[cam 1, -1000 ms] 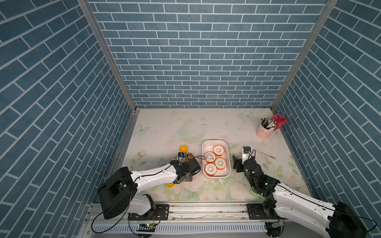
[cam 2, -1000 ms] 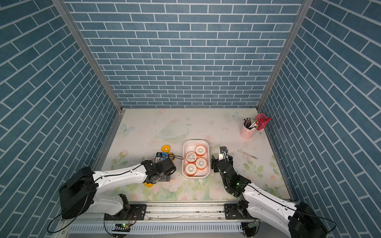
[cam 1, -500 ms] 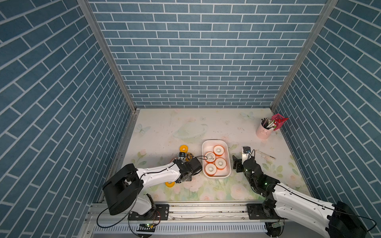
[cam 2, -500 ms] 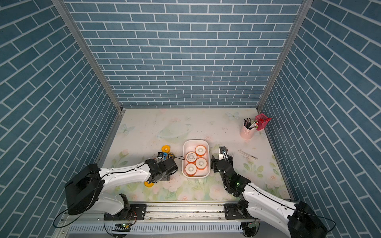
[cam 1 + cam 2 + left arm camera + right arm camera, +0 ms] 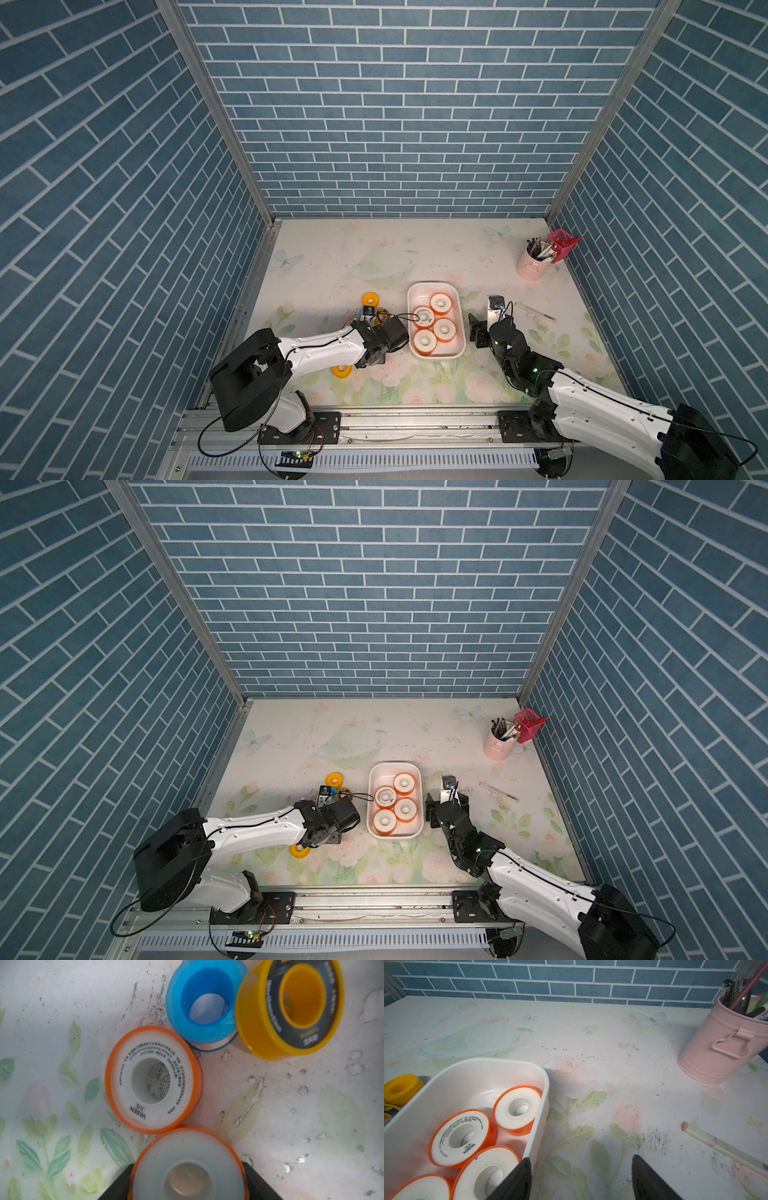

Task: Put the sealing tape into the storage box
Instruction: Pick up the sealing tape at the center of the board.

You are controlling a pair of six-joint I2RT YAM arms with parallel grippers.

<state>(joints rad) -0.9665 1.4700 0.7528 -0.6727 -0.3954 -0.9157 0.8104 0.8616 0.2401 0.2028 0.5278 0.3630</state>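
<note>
Left gripper point(image 5: 188, 1180) straddles an orange tape roll point(image 5: 187, 1151) beside the storage box point(image 5: 434, 284), outside it; can't tell if it's pinching. Centre it, squeeze, lift clear of neighbouring rolls point(image 5: 153, 1080). Right gripper point(image 5: 581, 1178) spread wide, empty.

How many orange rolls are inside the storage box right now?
4 orange rolls: one far right, one left-centre, one right-centre, one nearest the robot. None look hidden in the storage box.

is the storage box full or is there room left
Not full. Four orange tape rolls lie flat in the storage box, filling its near part. Bare white floor shows at its far end in both top views.
</note>
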